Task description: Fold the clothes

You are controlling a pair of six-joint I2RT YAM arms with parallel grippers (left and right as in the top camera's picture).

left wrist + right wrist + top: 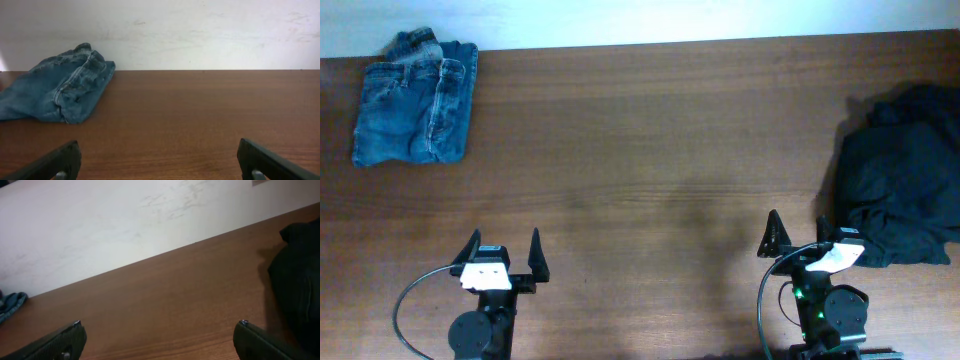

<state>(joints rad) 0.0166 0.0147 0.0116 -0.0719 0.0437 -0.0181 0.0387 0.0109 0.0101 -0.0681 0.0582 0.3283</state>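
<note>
Folded blue jeans (pixel 415 98) lie at the far left corner of the table; they also show in the left wrist view (pixel 60 90). A crumpled black garment (pixel 902 175) lies in a heap at the right edge, also seen in the right wrist view (pixel 299 287). My left gripper (pixel 504 252) is open and empty near the front edge, far from the jeans; its fingers show in the left wrist view (pixel 159 160). My right gripper (pixel 801 232) is open and empty, with one finger close to the black garment's left side; the right wrist view (pixel 160 339) shows bare wood between the fingers.
The brown wooden table (pixel 640 150) stretches between the two garments. A white wall (pixel 200 30) runs behind the far edge. Black cables (pixel 410 305) loop beside both arm bases at the front.
</note>
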